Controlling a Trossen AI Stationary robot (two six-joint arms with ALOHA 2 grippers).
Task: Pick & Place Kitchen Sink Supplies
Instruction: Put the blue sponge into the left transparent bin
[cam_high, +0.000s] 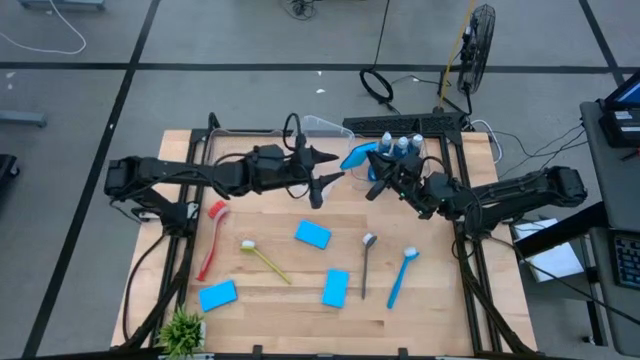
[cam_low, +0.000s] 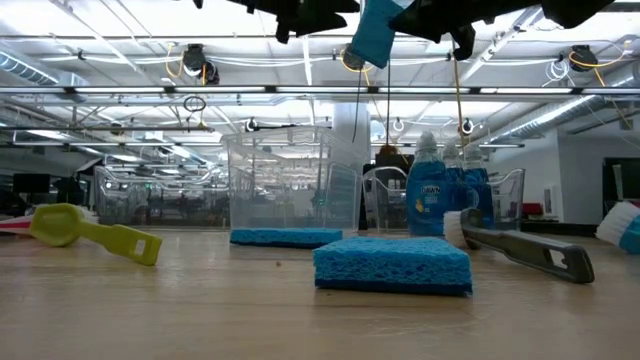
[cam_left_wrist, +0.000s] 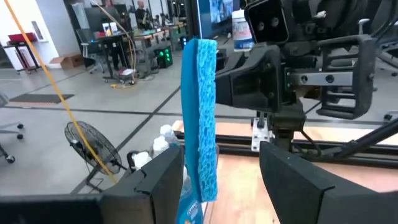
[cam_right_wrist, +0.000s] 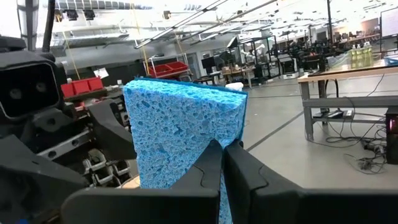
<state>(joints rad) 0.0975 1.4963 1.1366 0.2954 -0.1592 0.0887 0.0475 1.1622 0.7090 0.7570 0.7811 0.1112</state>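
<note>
The left gripper hangs spread above the counter, facing the sponge that the right gripper pinches in the air beside the bottles. Seemingly a handover; next the left must close on it.

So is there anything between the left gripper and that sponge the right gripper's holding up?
Nothing visible. The right gripper is shut on the sponge, holding it in the air. The left gripper is open beside it, facing it, and the left wrist view shows the sponge just ahead of its spread fingers with nothing between.
</note>
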